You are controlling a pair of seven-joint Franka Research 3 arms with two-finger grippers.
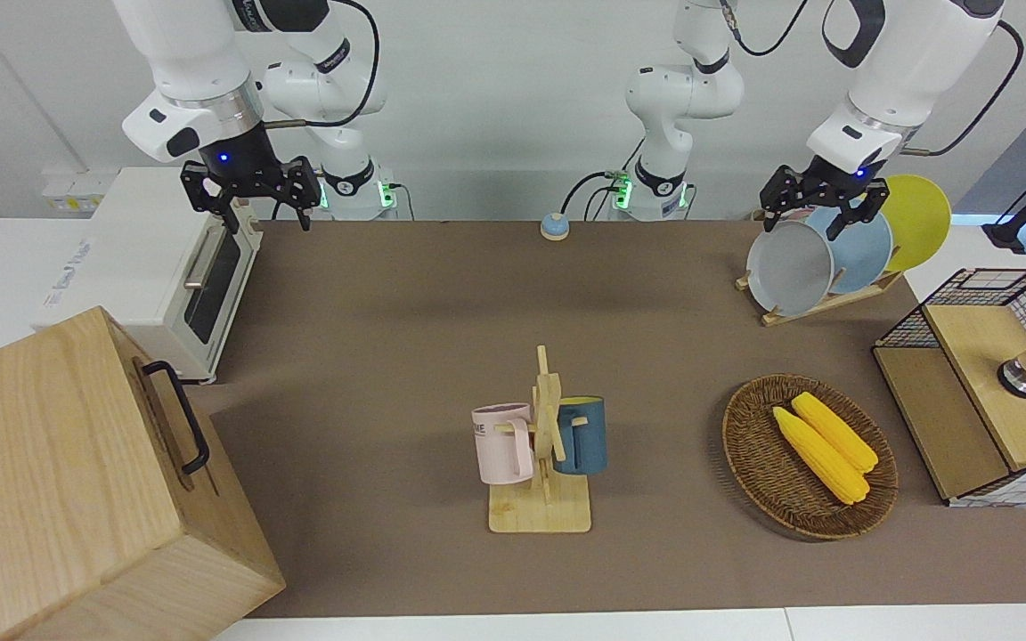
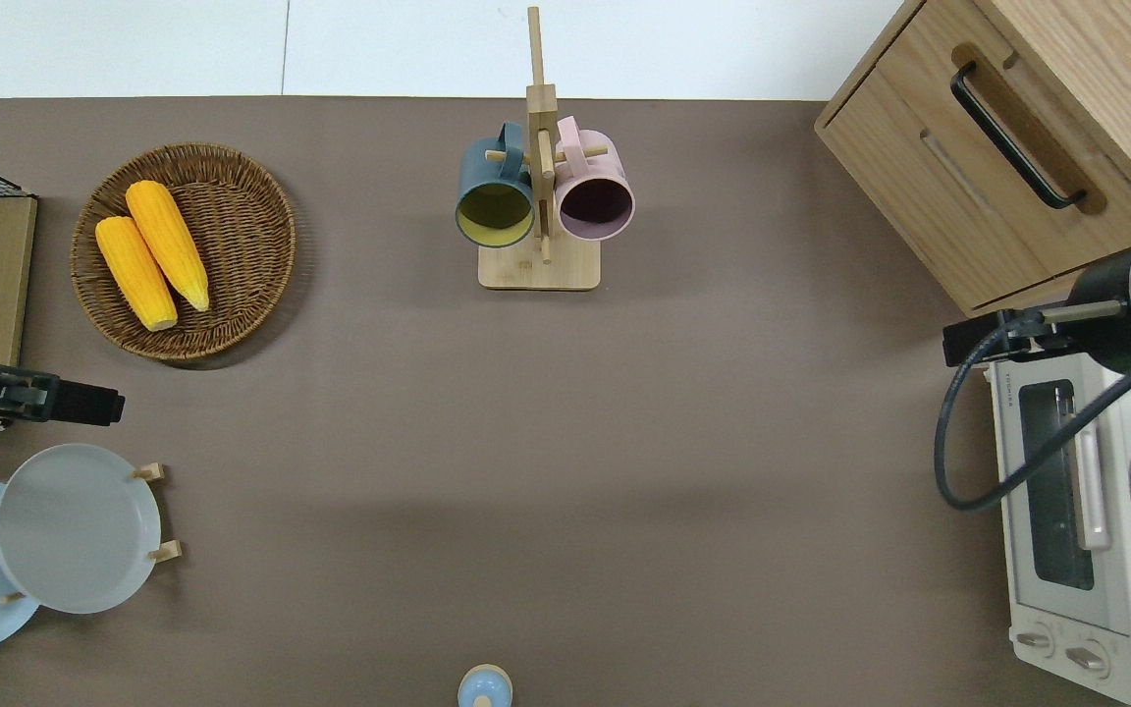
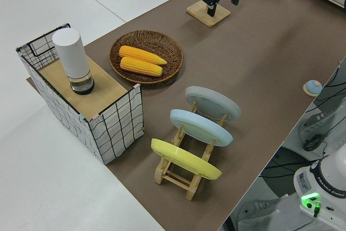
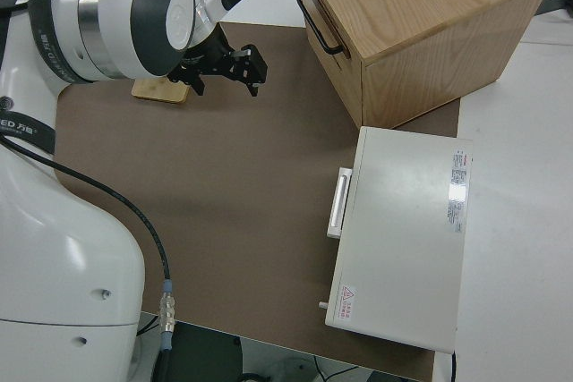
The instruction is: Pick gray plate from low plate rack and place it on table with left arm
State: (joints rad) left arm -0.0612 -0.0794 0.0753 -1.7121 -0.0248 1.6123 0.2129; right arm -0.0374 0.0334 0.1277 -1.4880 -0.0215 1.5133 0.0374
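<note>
Front view shows the round pale gray plate (image 1: 790, 266) standing on edge in the low light-wood plate rack (image 1: 820, 304), near the table's (image 1: 406, 356) corner at the left arm's end and the robots' edge. The plate leans back toward the table's end at the left arm, its hollow face turned toward the middle of the table. It fills the slot farthest from the robots; a light blue plate (image 1: 863, 251) sits in the next slot and a yellow plate (image 1: 918, 219) in the last, so the row of three runs slantwise toward the corner.

The left gripper (image 1: 825, 216) of the white left arm (image 1: 905, 67) hangs just above the gray plate's top rim, its black fingers (image 1: 841, 224) spread apart and holding nothing; whether they touch the rim cannot be told here.

The overhead view shows the gray plate (image 2: 77, 527) as a near-full disc overlapping the light blue one, with two rack pegs poking out at its rim, and the left gripper (image 2: 84, 404) over bare mat just clear of the plate's rim farthest from the robots, a gap the front view hides. The yellow plate is out of this view.

The left side view alone shows the tilt plainly: all three plates lie steeply reclined on the slanted pegs, parallel and apart, the gray plate (image 3: 213, 103) nearest a round wicker basket (image 3: 146, 56) holding two corn cobs.

The right arm is parked, its gripper (image 1: 255, 198) with fingers apart and empty.
</note>
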